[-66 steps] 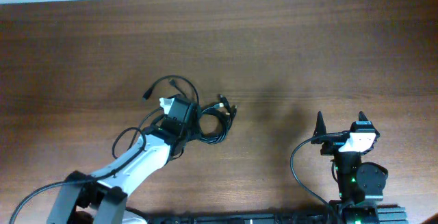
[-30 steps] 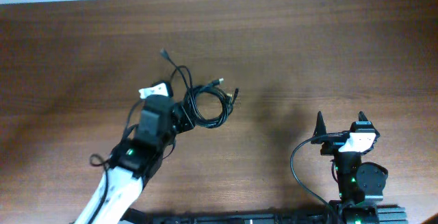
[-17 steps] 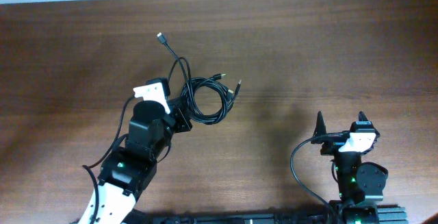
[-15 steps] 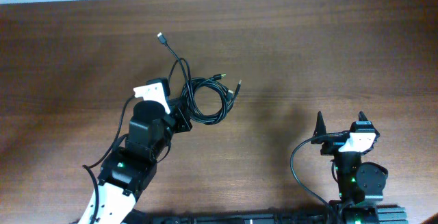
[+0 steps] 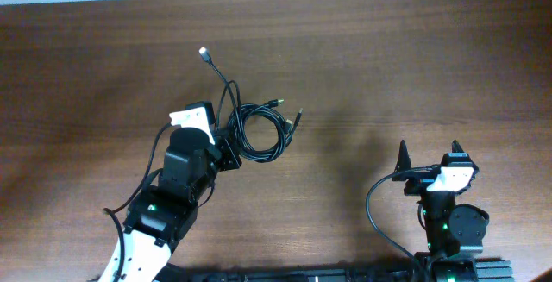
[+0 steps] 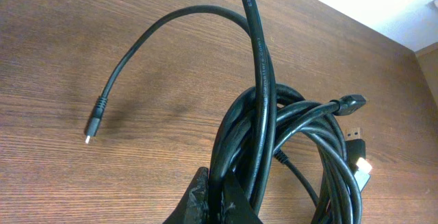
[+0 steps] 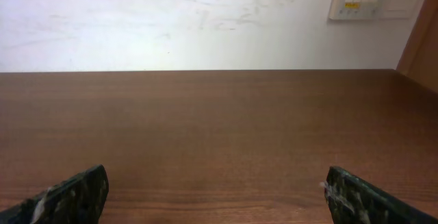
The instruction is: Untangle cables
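Since a moment ago, my left arm has swung round, and the cables [image 5: 259,131] have come along with it, further up the table [image 5: 414,49]. One loose end [image 5: 217,73] that was curled up near the bunch now sticks out long. Its little plug [image 5: 204,53] is far from the rest.

My left pincer [image 5: 228,148] is squeezed tight on the near side of the bunch. From my wrist camera I see black loops going right down between my fingertips [image 6: 205,198]. So I have hold of more than one cord, not just one. I think I hold them this way so the whole bunch goes where I go and the loose bits can slip out. That seems to work for the one long end, which lies clear of the loops. The other plugs [image 6: 356,148] sit close together on the far side of the loops, so those cords look tangled to me.

My right pincer [image 5: 429,158] is wide open with nothing in it. It waits by its own base, well apart from the cables, looking out over bare wood. I guess it will have to come over and take one cord, because one pincer alone can only drag the whole bunch around.
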Robot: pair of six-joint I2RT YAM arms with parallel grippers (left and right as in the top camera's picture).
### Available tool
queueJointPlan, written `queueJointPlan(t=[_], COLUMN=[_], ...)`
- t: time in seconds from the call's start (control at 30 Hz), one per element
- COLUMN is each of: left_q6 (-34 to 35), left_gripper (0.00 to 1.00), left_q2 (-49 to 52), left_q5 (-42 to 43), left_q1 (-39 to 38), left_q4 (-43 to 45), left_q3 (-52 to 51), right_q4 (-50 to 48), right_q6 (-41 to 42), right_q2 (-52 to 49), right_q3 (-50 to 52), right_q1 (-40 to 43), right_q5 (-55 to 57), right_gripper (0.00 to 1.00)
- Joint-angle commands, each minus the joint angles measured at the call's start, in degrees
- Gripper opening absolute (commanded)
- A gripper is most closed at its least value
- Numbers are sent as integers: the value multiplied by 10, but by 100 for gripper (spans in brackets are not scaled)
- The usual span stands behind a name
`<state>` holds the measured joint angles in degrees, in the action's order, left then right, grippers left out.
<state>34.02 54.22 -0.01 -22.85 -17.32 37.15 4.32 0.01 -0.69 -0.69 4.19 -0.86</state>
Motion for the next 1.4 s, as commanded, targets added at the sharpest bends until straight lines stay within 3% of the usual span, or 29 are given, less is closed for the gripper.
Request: queueJointPlan(t=[0.0,0.17,0.27,0.37,0.5,0.53,0.73,0.83,1.0,1.17,1.33,1.37], left_q6=[-7,-6,0,44,152,187,315,357,358,359,361,380], left_gripper=[0,0,0,0,0,0,0,0,0,0,0,0], left_q2=[-8,-8,-8,-8,0,6,67,89,90,90,90,90], left_q5=[-2,-2,-2,-2,-4,-4,-6,-2,-2,0,25,29], left_q1=[2,2,2,2,2,2,2,2,2,2,2,2], left_q4=[5,5,5,5,5,5,5,6,8,34,64,64], left_q3=[6,6,6,6,6,6,6,6,6,6,6,6], right_q4=[3,-1,-8,-16,-16,-16,-24,-63,-12,11,13,13], right_q6=[3,35,194,413,716,742,749,609,566,533,493,479], right_q2=[5,5,5,4,4,4,3,3,-17,-99,-267,-301], right_q3=[4,4,4,4,4,4,4,3,-24,-89,-204,-224], right_q1=[0,0,0,0,0,0,0,0,0,0,-1,-1], right_q5=[7,-40,-123,-228,-335,-345,-264,-301,-347,-365,-441,-469], right_gripper=[99,99,99,99,99,99,99,96,95,95,96,100])
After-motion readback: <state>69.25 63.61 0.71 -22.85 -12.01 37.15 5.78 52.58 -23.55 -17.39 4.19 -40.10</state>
